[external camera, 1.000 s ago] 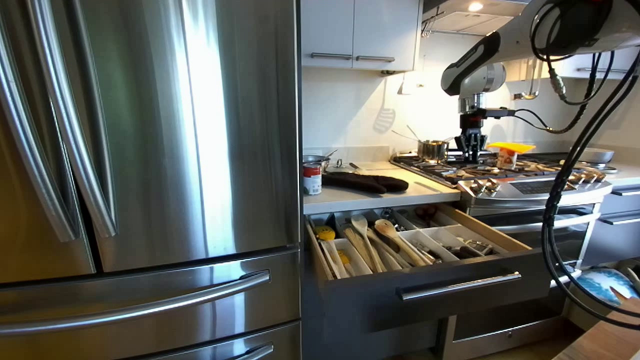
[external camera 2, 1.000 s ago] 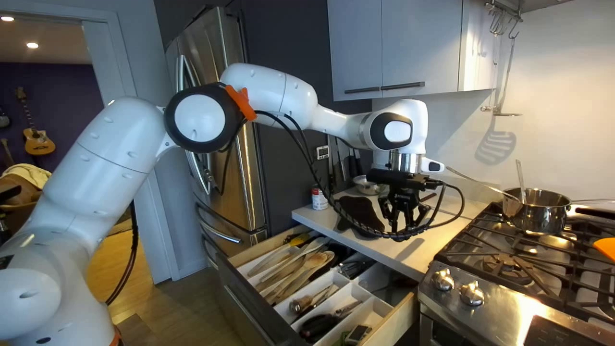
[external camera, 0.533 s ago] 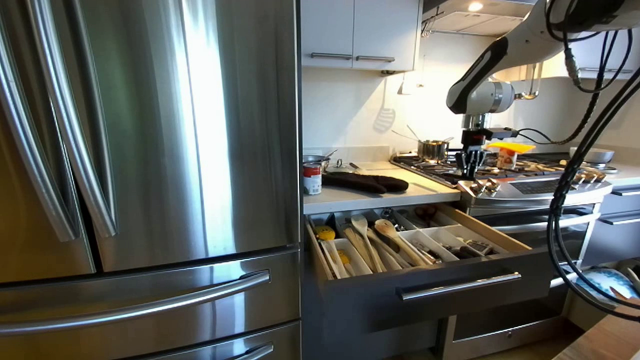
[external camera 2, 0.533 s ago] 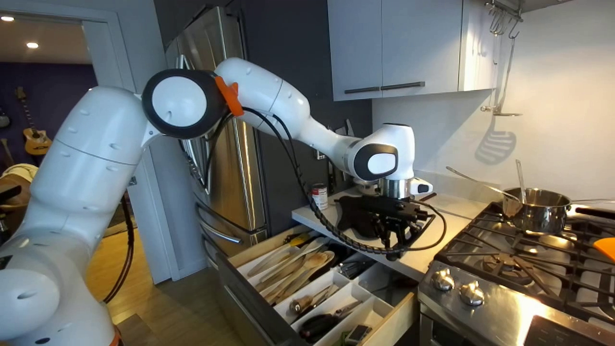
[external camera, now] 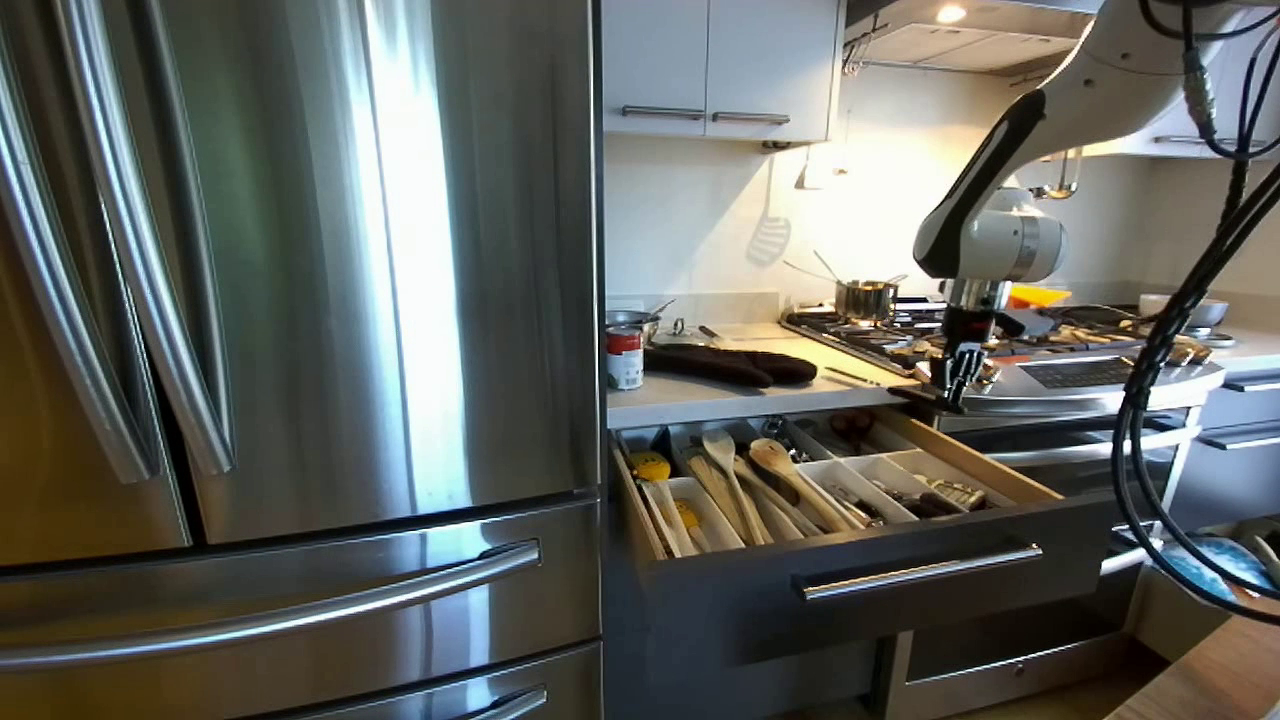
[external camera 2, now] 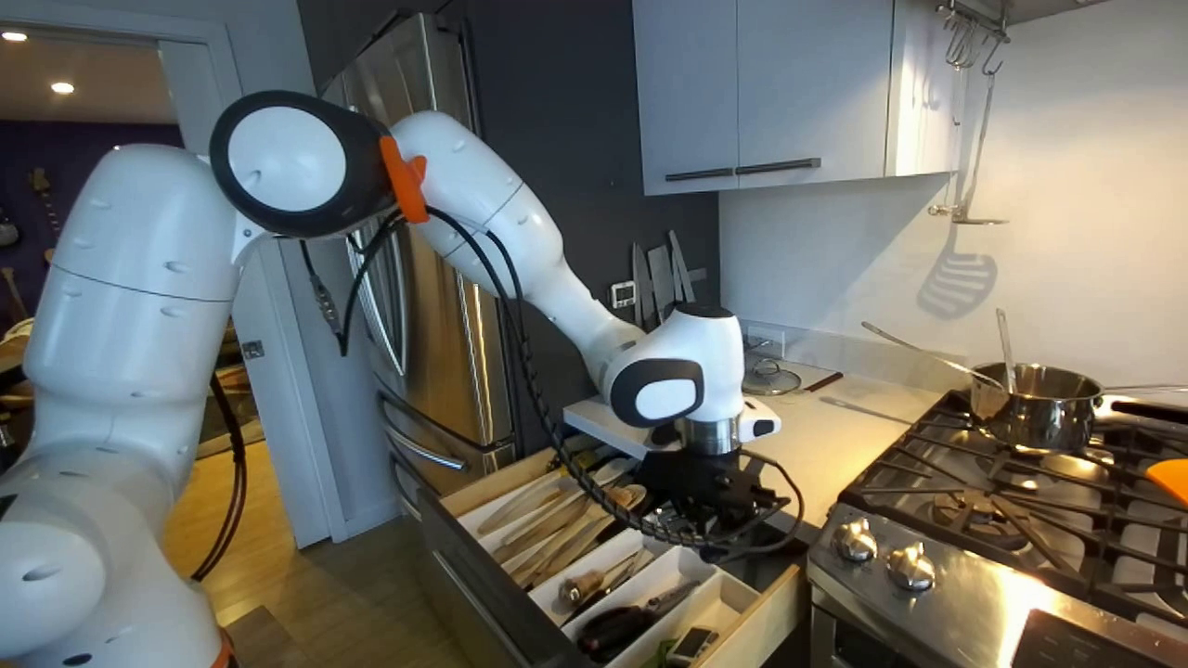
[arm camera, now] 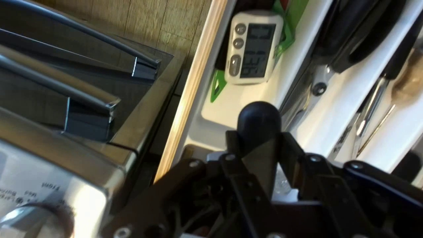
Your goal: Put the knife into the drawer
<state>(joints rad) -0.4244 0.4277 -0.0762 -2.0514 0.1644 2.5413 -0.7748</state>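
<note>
The drawer (external camera: 985,465) is pulled open and holds several utensils in divided compartments. Its light wooden side also shows in an exterior view (external camera 2: 775,608) and in the wrist view (arm camera: 188,96). My gripper (external camera: 950,402) is over the drawer's stove-side back part, at about counter height; it also shows in an exterior view (external camera 2: 713,549), partly behind its cable. In the wrist view the gripper (arm camera: 259,143) is shut on the knife, whose dark rounded handle end (arm camera: 259,120) sticks out between the fingertips. The knife (external camera: 912,394) lies roughly level; its blade is mostly hidden.
A white timer (arm camera: 252,48) lies in the compartment by the drawer's wooden side. Wooden spoons (external camera: 725,480) fill the middle. The stove (external camera 2: 928,547) stands right beside the drawer. A dark oven mitt (external camera: 735,365) and a can (external camera: 625,358) are on the counter.
The gripper has come down and moved from over the counter toward the arm's base, to above the drawer, carrying the knife. The drawer has not moved.
</note>
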